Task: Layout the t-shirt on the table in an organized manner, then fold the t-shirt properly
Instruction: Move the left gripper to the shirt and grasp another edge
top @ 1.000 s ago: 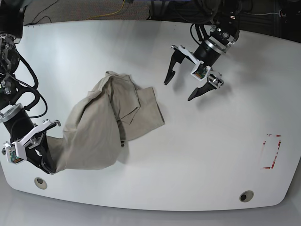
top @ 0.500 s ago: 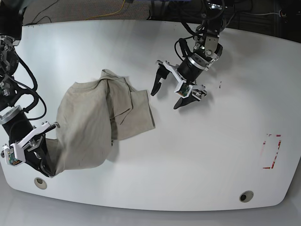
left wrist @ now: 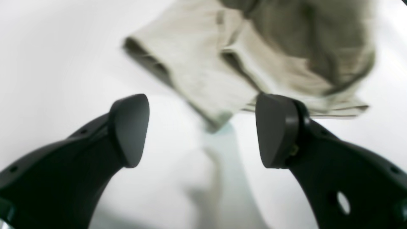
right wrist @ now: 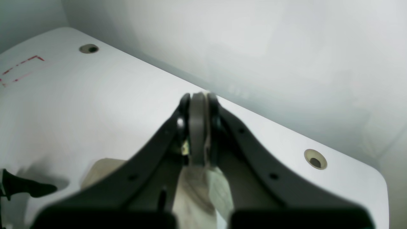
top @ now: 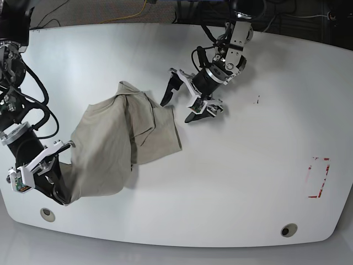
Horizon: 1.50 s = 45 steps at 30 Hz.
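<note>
- Left gripper (top: 178,103): arm reaches in from the far edge of the table (top: 248,165), wrist bent down, pincer tilted toward the cloth. Jaws spread wide, nothing between them.
- From the left wrist view, the left gripper (left wrist: 203,130) frames bare white tabletop; a corner of the t-shirt (left wrist: 254,63) lies just ahead of the fingertips, close to the right-hand pad but I cannot tell if it touches. View is blurred.
- Right gripper (top: 58,196): arm held high over the near left corner of the table, pincer pointing down and inward. Jaws pressed together, pinching a fold of the t-shirt (top: 118,143).
- In the right wrist view the right gripper (right wrist: 198,127) shows closed pads with beige fabric (right wrist: 200,190) trailing down below them toward the camera.
- The t-shirt sits bunched and rumpled between the two pincers, one end lifted at the right one, the other end flat on the table beside the left one.
- Hard to make out: collar, sleeves and label are lost in the folds; the right pincer's tips are buried in cloth in the base view.
</note>
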Available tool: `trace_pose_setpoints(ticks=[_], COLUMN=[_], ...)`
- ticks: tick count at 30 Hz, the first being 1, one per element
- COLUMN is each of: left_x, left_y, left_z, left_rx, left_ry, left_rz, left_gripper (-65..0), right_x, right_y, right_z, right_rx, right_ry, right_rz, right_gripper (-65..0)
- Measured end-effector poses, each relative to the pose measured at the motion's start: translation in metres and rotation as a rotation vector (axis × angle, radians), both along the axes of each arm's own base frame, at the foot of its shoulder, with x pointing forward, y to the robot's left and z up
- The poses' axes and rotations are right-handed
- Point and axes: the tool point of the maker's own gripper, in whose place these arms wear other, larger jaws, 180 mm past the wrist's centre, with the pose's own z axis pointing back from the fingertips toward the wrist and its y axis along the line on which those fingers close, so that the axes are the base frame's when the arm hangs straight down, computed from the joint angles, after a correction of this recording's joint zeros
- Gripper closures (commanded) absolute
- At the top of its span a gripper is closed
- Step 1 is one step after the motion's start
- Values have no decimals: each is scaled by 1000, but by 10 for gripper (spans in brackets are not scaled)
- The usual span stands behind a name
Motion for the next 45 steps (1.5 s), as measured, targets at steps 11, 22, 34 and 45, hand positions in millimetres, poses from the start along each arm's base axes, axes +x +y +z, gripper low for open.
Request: trace_pose_setpoints(ticks=[11, 22, 34, 45], left_x=[7, 18, 10, 10], left_y=[4, -1, -24, -24], left_z=[-18, -23, -24, -24], left_rx=[43, 38, 44, 45], left_ry=[33, 32, 25, 25], left_rz=[-20, -35, -117, -117], left_gripper=[-484, -483, -479, -401], right_x=[0, 0, 0, 1], right_y=[-1, -1, -1, 0], right_z=[0, 0, -1, -1], right_rx=[0, 1, 0, 15], right_ry=[1, 1, 2, -2], right_rz=[-2, -5, -3, -5], right_gripper=[0, 0, 0, 0])
